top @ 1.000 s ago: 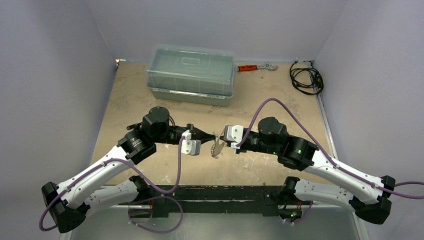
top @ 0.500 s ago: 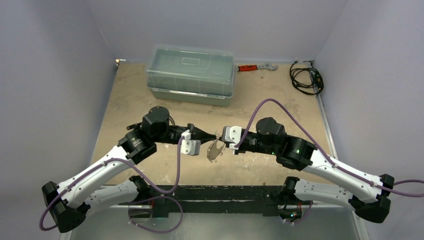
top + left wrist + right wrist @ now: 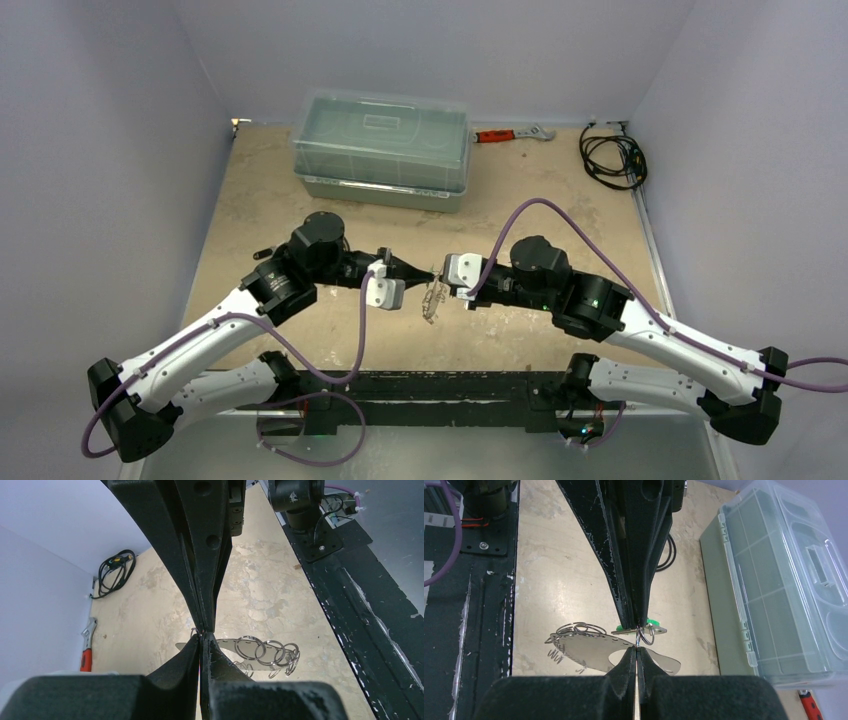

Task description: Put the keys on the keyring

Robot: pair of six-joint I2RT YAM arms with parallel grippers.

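Threading, we judge: left gripper (image 3: 202, 642) pinching the green-headed key (image 3: 650, 625), right gripper (image 3: 636, 652) pinching the keyring (image 3: 589, 647); next, align precisely.

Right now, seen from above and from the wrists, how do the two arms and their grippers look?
The left arm and right arm have white link shells, black round joints and a loose purple cable each. A green light glows on the right arm. The left gripper and right gripper carry black tapered fingers, scuffed whitish, behind a white block.
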